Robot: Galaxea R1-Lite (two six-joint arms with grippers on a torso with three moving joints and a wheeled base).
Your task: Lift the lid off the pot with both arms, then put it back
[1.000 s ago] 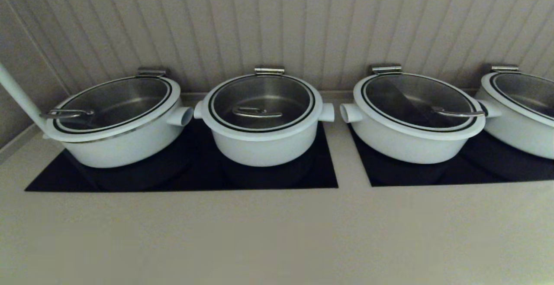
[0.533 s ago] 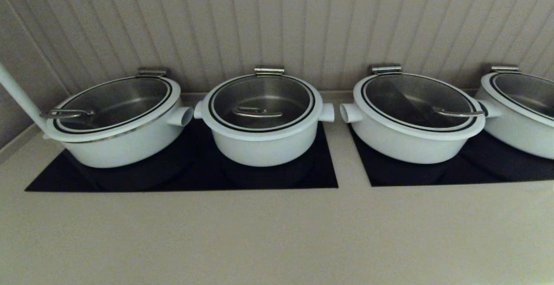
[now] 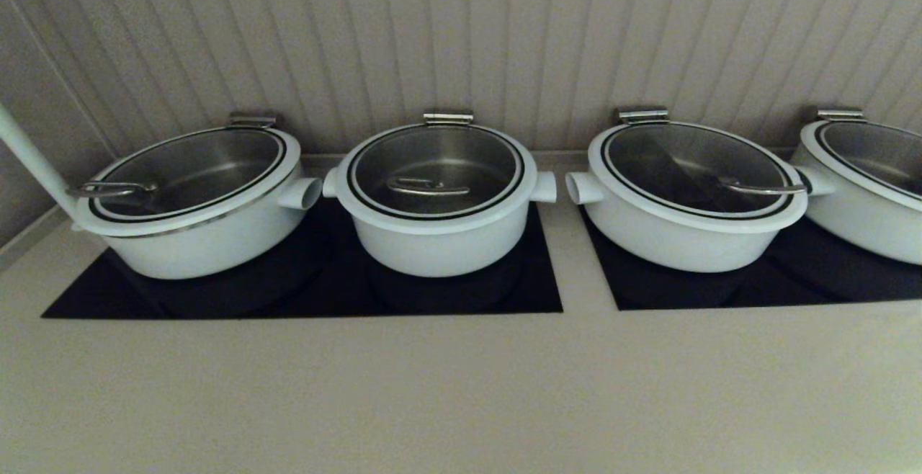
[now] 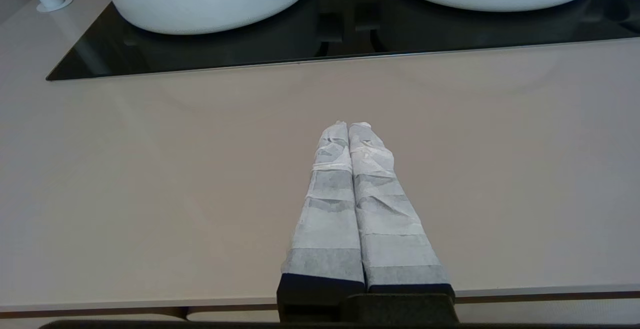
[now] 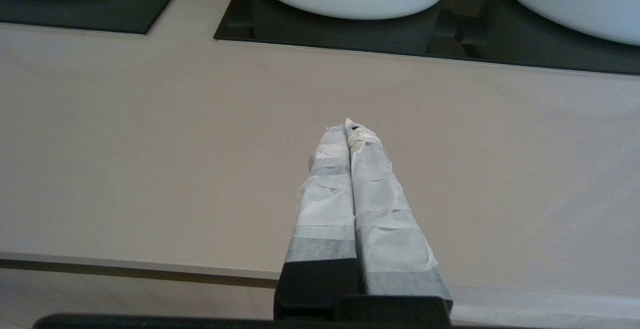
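Observation:
The pot (image 3: 439,240) is the small deep white one, second from the left in the head view, on a black cooktop. The lid (image 3: 436,171) sits on it, glass with a white rim, black ring and a curved steel handle (image 3: 426,187) at its centre. Neither arm shows in the head view. In the left wrist view my left gripper (image 4: 348,125) is shut and empty, low over the beige counter near its front edge. In the right wrist view my right gripper (image 5: 347,127) is shut and empty, also over the counter near the front edge.
Wider white pots stand left (image 3: 194,200) and right (image 3: 691,197) of the pot, another at the far right (image 3: 864,186). Two black cooktops (image 3: 504,294) lie in the beige counter (image 3: 461,395). A white pole (image 3: 32,161) rises at the far left. A ribbed wall stands behind.

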